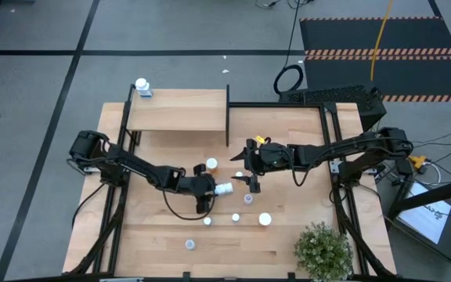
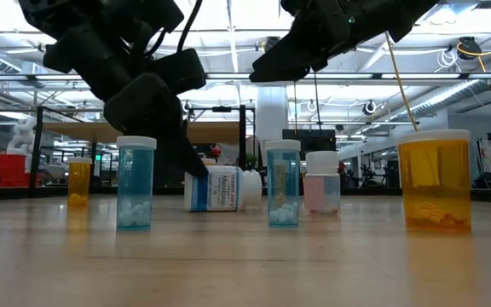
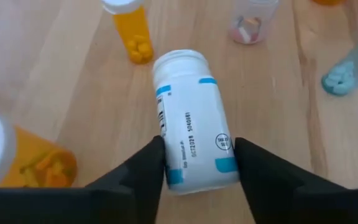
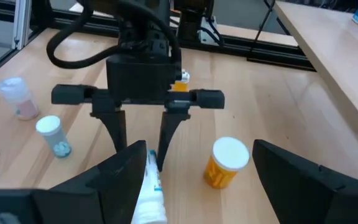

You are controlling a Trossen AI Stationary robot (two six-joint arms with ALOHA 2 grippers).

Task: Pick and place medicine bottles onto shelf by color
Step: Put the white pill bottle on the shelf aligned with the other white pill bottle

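The left gripper [image 3: 197, 162] is down at the table [image 1: 155, 235], its two fingers [image 3: 148, 168] straddling the base end of a white bottle [image 3: 191, 118] that lies on its side; the fingers sit just beside its walls, and whether they already press on it cannot be told, so the hold is best treated as unsettled. This toppled bottle lies near the table's middle, in front of the shelf [image 1: 178, 111], its cap end pointing away from the left gripper. A good grasp here means closing squarely across the round body, a little further from the base toward the label's middle, so the bottle does not roll or squirt out, then lifting straight before turning it upright. Around it, an orange bottle [image 3: 132, 34] stands close by on the shelf side and another orange one [image 3: 33, 165] beside the gripper, so the lift should stay narrow. The right gripper [image 1: 253, 182] hangs just beyond the white bottle with its jaws spread wide and empty, near enough to need keeping clear. One bluish-labelled bottle [image 1: 142, 87] already stands at the shelf's far corner.
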